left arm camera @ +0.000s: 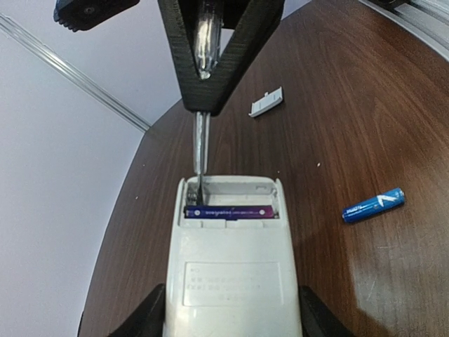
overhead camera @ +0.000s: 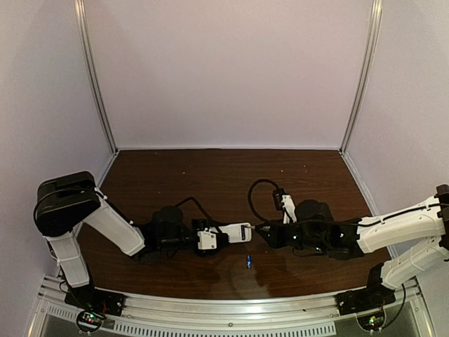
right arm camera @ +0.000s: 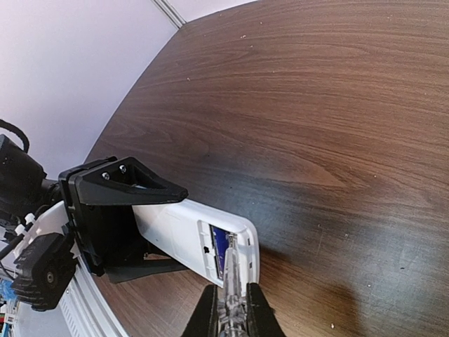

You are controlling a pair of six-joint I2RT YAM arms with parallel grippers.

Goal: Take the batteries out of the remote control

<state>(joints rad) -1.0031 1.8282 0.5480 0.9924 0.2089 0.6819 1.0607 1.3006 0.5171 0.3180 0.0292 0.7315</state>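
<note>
Now the left gripper (left arm camera: 231, 319) clasps the remote control (left arm camera: 231, 270) while the right gripper (right arm camera: 232, 317) pinches a screwdriver (left arm camera: 201, 144), tip beside the battery (left arm camera: 231, 210) inside it

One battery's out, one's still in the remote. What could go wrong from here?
1. The screwdriver tip sits at the end of the seated battery; it may slip off and gouge the remote control.
2. A hard pry could flick that battery off the table, or shift the remote in the left fingers.
3. The loose battery lies free and could roll.
</note>
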